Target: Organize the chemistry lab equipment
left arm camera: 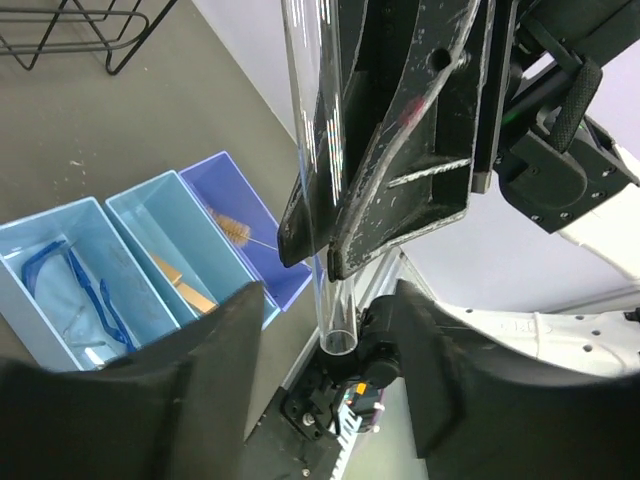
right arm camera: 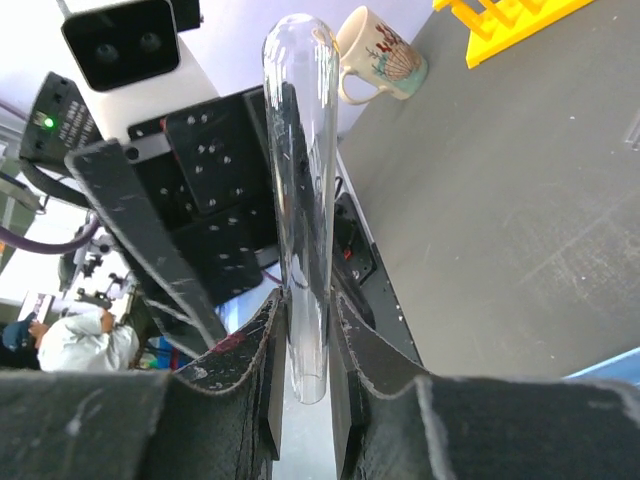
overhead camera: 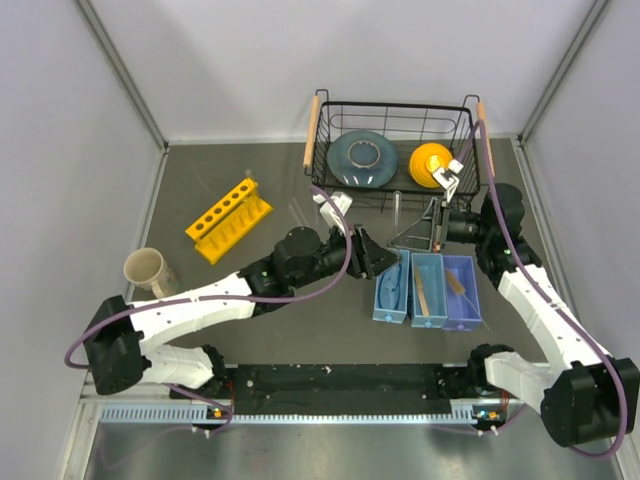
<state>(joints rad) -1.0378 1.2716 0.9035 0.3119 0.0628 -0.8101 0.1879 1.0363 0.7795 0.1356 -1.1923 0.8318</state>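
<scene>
My right gripper (right arm camera: 307, 300) is shut on a thin clear glass tube (right arm camera: 300, 190) and holds it in the air over the table's middle (overhead camera: 415, 236). In the left wrist view the tube (left arm camera: 337, 318) hangs from the right gripper (left arm camera: 322, 256). My left gripper (left arm camera: 325, 292) is open, its fingers on either side of the tube's open end without touching it; in the top view it (overhead camera: 374, 255) faces the right gripper. The yellow rack (overhead camera: 228, 220) stands at the back left. The safety glasses (left arm camera: 70, 285) and wooden clamp (left arm camera: 185, 285) lie in two light blue bins.
Three blue bins (overhead camera: 428, 292) sit side by side at the front right; the darkest holds a brush (left arm camera: 232, 228). A wire basket (overhead camera: 395, 112) with a blue plate and a yellow object stands at the back. A mug (overhead camera: 148, 270) is at the left.
</scene>
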